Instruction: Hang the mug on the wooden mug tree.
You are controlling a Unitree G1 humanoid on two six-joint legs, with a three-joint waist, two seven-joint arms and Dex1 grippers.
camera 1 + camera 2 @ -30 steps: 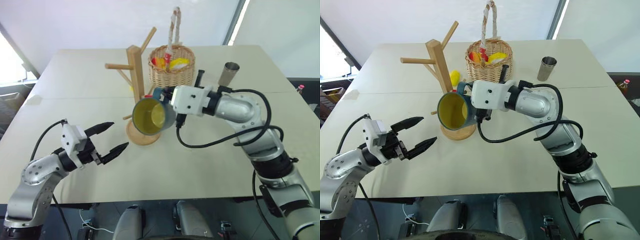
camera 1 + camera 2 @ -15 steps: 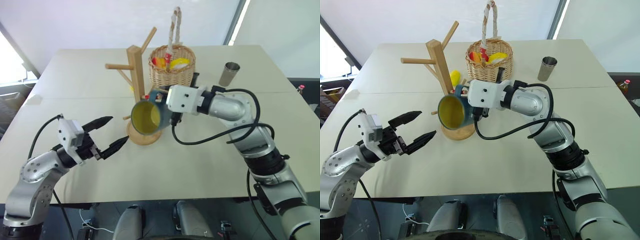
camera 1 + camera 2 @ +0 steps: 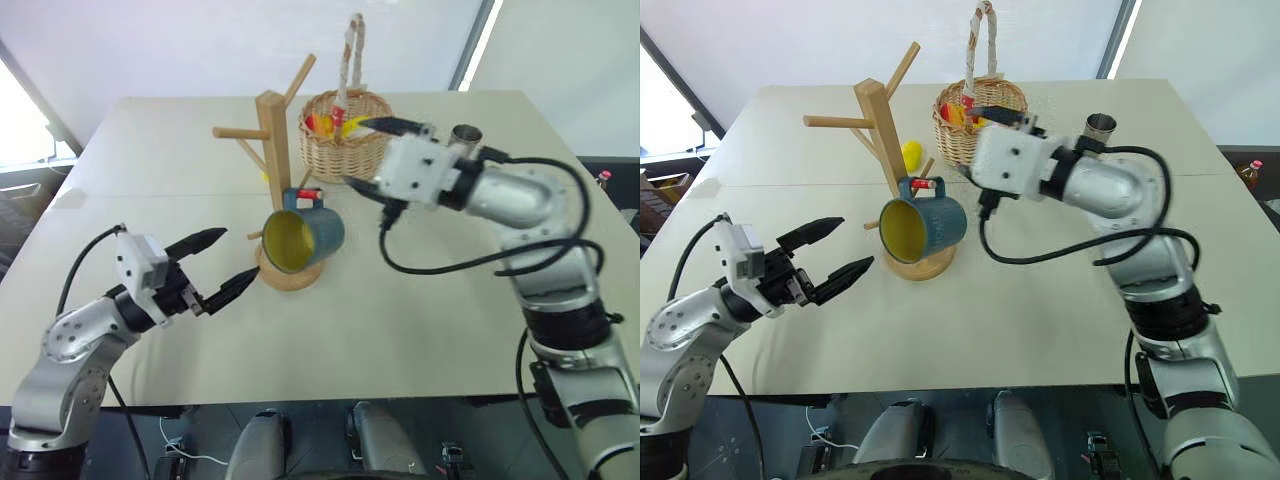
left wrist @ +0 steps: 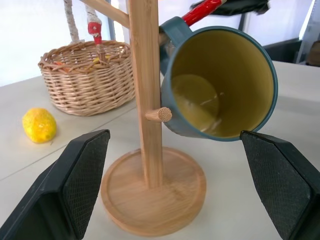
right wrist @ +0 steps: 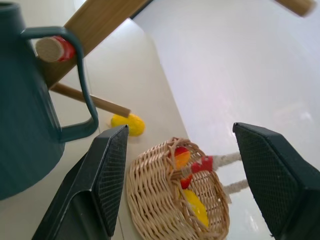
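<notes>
One mug (image 3: 304, 238) hanging, right end effector (image 3: 372, 152) apart

Both arms are silver-grey jointed shells with black cables looping outside, white wrist blocks, and black, pointed, textured fingers (image 3: 200, 241).

Bare table (image 3: 970, 320) up front; basket (image 3: 975, 125) crowds behind mug tree (image 3: 883, 150).

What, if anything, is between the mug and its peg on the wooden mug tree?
Nothing visible. The mug hangs by its loop handle on the red-tipped peg of the wooden mug tree. The right tool is open and apart from it, in front of the wicker basket.
</notes>
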